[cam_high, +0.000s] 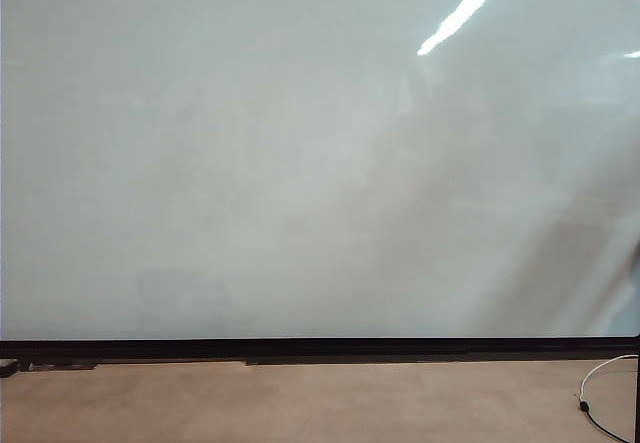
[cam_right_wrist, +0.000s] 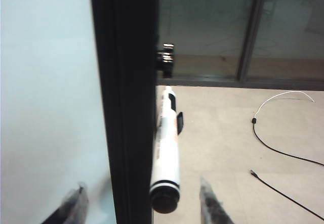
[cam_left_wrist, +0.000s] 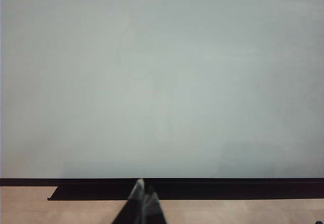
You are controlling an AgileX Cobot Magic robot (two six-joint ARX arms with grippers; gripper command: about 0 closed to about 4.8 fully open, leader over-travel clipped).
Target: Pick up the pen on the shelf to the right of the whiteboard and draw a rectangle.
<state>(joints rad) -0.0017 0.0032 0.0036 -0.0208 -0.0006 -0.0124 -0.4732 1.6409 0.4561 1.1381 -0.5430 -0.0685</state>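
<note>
Fingertips of the right hand stand spread wide on either side of the pen, not touching it; the pen lies along the black frame at the right edge of the whiteboard. Low before the board's black bottom edge, the left hand shows its tips pressed close together, holding nothing.

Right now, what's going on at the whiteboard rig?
The right claw is open, its fingers either side of the pen, which sits against the black frame at the side of the whiteboard. It hasn't gripped the pen yet. The left claw hangs idle, shut, low in front of the board's black bottom edge. The board shows no drawing; neither arm appears in the exterior view.
</note>
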